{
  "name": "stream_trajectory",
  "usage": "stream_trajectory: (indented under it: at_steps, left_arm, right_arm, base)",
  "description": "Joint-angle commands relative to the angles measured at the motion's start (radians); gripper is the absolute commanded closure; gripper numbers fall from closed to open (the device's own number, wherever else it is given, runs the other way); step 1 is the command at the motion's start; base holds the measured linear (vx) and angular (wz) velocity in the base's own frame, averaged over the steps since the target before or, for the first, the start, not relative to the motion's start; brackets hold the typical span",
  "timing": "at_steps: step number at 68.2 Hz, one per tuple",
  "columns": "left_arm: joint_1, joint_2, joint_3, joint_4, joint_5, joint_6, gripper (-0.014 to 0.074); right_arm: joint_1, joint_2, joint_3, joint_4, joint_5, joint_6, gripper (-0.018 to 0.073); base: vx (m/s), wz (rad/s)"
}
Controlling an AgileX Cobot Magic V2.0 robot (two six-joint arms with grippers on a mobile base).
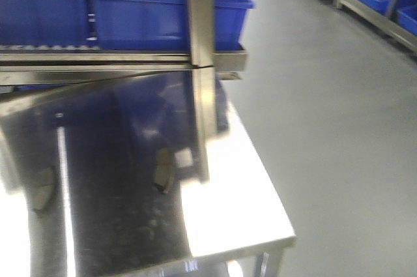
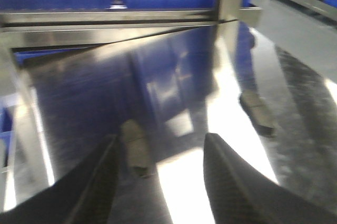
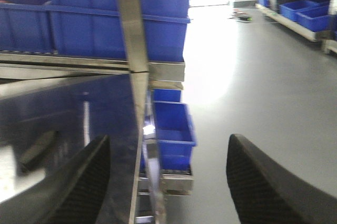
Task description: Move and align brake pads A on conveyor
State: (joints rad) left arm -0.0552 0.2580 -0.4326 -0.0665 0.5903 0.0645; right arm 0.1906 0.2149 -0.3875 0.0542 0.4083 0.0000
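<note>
brake pads [image 1: 163, 170] on table [image 1: 238, 221], bins [image 1: 130, 10] behind

The left gripper [image 2: 160, 184] is spread wide, its two dark, woven-textured fingers [image 2: 237, 182] rising from the bottom edge with nothing between them. The right gripper [image 3: 168, 182] looks spread wider still and equally empty, though blur softens every edge.
</note>
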Motion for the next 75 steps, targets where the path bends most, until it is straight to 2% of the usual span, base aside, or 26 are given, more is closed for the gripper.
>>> stream_trajectory:
  at_steps: [1, 31, 75]
  left_arm:
    - [-0.003, 0.014, -0.021, -0.007, -0.073, -0.001, 0.0234]
    - [-0.003, 0.014, -0.021, -0.007, -0.073, -0.001, 0.0234]
    - [-0.003, 0.014, -0.021, -0.007, -0.073, -0.001, 0.0234]
  right_arm:
    - [-0.002, 0.011, -0.027, -0.004, -0.077, 0.000, 0.0107]
    - [-0.002, 0.011, -0.027, -0.004, -0.077, 0.000, 0.0107]
    - [-0.002, 0.011, -0.027, -0.004, -0.077, 0.000, 0.0107]
  base:
    - [0.16, 0.66]
    - [0.13, 0.47]
    - [0.07, 0.04]
